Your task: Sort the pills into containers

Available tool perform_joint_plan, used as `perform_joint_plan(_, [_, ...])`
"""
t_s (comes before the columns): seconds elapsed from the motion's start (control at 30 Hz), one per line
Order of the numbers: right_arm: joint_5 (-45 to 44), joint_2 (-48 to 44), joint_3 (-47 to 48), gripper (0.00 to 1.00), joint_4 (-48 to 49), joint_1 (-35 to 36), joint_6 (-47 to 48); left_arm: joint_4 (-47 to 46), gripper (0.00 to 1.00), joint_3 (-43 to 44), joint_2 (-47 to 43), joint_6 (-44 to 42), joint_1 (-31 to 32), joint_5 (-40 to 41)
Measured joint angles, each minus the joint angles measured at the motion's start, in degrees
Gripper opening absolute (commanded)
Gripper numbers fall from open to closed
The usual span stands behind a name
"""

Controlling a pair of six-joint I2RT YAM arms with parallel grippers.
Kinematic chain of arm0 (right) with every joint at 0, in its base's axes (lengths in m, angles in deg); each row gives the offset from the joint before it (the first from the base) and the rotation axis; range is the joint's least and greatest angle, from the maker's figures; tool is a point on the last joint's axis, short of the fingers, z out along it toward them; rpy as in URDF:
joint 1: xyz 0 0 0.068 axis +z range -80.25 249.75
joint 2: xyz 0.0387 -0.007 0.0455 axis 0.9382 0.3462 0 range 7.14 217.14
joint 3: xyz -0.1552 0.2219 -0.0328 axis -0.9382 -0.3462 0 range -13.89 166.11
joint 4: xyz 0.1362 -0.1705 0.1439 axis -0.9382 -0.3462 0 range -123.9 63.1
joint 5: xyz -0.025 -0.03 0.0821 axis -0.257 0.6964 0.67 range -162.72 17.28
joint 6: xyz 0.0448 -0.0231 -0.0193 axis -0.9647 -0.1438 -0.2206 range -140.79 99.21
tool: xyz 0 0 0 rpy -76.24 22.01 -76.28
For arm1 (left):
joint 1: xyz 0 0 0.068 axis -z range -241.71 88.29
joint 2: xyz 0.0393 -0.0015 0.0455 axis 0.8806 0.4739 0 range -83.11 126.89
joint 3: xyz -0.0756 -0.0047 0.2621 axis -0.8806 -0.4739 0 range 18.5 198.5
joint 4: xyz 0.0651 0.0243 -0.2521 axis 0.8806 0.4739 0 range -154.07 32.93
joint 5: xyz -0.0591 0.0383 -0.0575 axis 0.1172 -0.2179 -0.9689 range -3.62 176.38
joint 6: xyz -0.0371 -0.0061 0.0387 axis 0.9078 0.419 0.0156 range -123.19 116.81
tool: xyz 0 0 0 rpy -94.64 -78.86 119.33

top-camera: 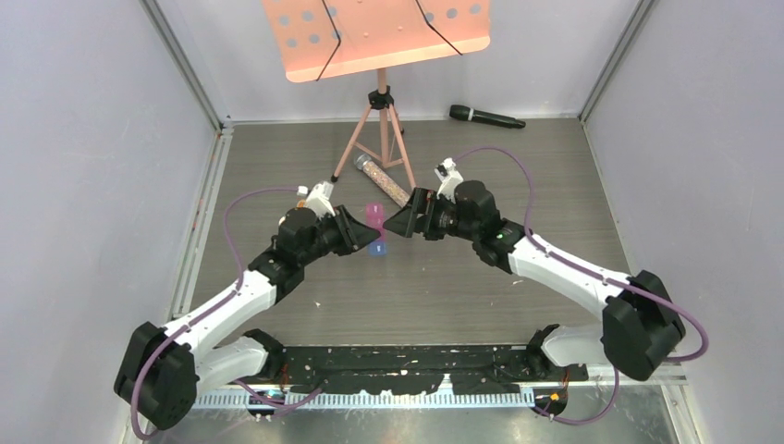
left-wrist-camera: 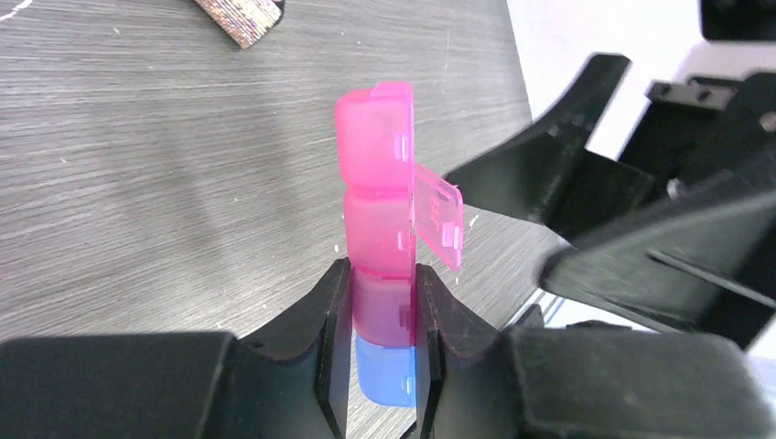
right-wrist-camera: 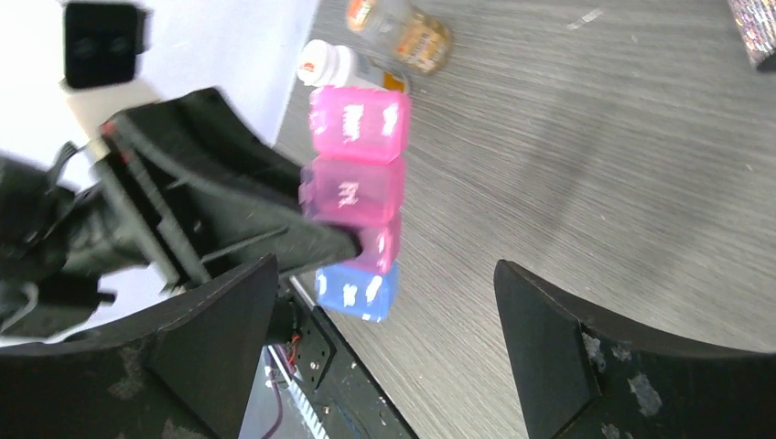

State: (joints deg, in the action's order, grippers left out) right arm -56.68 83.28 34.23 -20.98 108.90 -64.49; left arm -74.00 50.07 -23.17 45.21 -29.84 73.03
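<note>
The pill-box strip is held roughly level above the table, pink compartments at the far end, a purple one next to them and blue at the near end. My left gripper is shut on the purple compartment, and the blue end sticks out on the near side of the fingers. One pink lid stands ajar on the strip's right side. My right gripper is open and empty, just to the right of the strip, with its black fingers close to the open lid. No loose pills show.
A clear tube of speckled beads lies behind the grippers, by the legs of a tripod stand carrying an orange board. A black microphone lies at the back right. Two pill bottles lie beyond the strip.
</note>
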Motion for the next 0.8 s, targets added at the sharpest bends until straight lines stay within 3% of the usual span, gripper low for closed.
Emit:
perform_joint_plan(0.1, [3.4,-2.8,-2.1,0.99,3.5,-0.6,1.6,1.2,0.0,0.5,-0.8,1.9,-2.2,-1.2])
perform_joint_plan(0.27, [11.1,-3.3,-5.3,0.85,11.3,-0.6,1.5,3.3,0.0,2.4,-4.1,4.8,-3.0,-2.8])
perform_joint_plan(0.47, [15.4,-0.3,-5.6,0.82,16.2,-0.5,-0.9,4.9,0.0,4.7,-9.8,5.6,-3.0,-2.9])
perform_joint_plan(0.57, [15.8,-0.2,-5.6,0.86,18.0,-0.5,-1.5,5.7,0.0,5.0,-10.8,5.1,-3.0,-2.8])
perform_joint_plan(0.67, [15.8,-0.2,-5.5,1.0,19.6,-0.1,-1.9,7.0,0.0,5.0,-10.8,3.6,-3.0,-2.8])
perform_joint_plan(0.8, [11.1,-1.9,-4.5,0.96,16.0,1.2,-0.2,8.0,0.0,5.0,-10.7,-1.3,-3.0,-3.0])
